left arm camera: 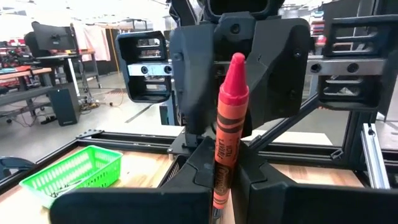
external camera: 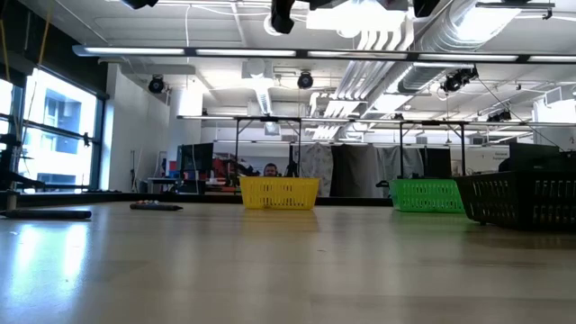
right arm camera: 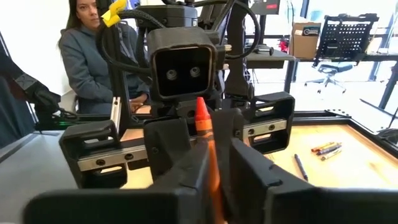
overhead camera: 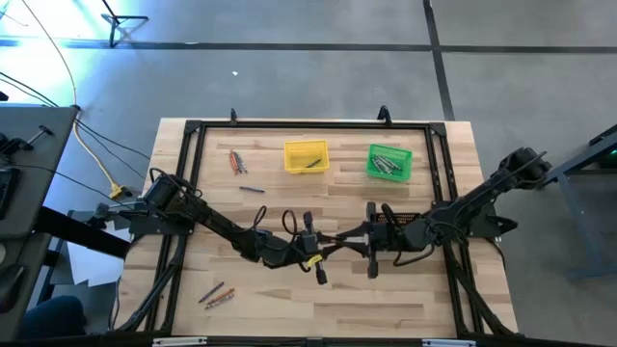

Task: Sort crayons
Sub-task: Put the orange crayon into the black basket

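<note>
Well, both grippers met over the table's middle, raised off the wood. The left gripper [left arm camera: 225, 186] was clamped narrow on an orange-red crayon [left arm camera: 227, 127], standing upright. The right gripper [right arm camera: 214, 177] was letting go of that same crayon. More crayons [overhead camera: 218, 293] lay near the front-left edge, others inside the green bin [overhead camera: 389, 162].

Ceiling strip lights [external camera: 297, 52] wash the low view brightly, with window glare at 9 o'clock sheening the tabletop [external camera: 270, 270]. Blue-white glare burns at 11 o'clock overhead. Nearby gripper fingers [right arm camera: 180, 180] blur softly in wrist views.
</note>
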`<state>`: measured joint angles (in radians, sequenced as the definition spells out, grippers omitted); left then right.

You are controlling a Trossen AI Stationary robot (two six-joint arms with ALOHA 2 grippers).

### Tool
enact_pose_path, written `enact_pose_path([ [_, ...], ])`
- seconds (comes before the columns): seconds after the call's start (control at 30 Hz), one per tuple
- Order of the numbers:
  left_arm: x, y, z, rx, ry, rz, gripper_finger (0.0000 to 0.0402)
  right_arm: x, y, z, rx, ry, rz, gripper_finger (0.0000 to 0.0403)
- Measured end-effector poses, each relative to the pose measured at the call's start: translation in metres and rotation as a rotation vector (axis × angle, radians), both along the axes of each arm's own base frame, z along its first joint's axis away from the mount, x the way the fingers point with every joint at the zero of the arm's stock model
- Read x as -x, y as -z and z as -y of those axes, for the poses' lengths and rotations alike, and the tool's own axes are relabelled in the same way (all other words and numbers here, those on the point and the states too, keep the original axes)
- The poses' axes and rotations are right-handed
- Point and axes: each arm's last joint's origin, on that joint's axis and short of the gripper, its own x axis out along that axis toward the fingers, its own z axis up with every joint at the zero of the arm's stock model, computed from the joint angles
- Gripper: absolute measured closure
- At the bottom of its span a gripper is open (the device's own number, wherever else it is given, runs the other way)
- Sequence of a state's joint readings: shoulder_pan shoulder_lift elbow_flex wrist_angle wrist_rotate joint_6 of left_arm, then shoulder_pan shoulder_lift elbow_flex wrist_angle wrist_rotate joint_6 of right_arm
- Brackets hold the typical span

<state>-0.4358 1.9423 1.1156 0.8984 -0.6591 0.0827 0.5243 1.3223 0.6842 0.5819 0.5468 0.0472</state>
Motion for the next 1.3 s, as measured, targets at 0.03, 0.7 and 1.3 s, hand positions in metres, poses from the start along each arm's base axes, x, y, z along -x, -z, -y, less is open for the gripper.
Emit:
enact_pose_path([
  [0.03, 0.000, 0.000, 0.000, 0.001, 0.003, 0.002, 0.0401, 0.001, -0.001, 0.001, 0.000, 0.002, -0.001, 0.0332],
  [0.7, -0.003, -0.001, -0.005, 0.025, 0.021, 0.013, 0.0401, 0.004, -0.007, 0.005, -0.087, -0.004, -0.043, 0.0234],
  [1.3, -0.006, -0.002, -0.013, 0.075, 0.047, 0.032, 0.0401, -0.002, -0.006, 0.009, -0.199, -0.016, -0.065, 0.0234],
])
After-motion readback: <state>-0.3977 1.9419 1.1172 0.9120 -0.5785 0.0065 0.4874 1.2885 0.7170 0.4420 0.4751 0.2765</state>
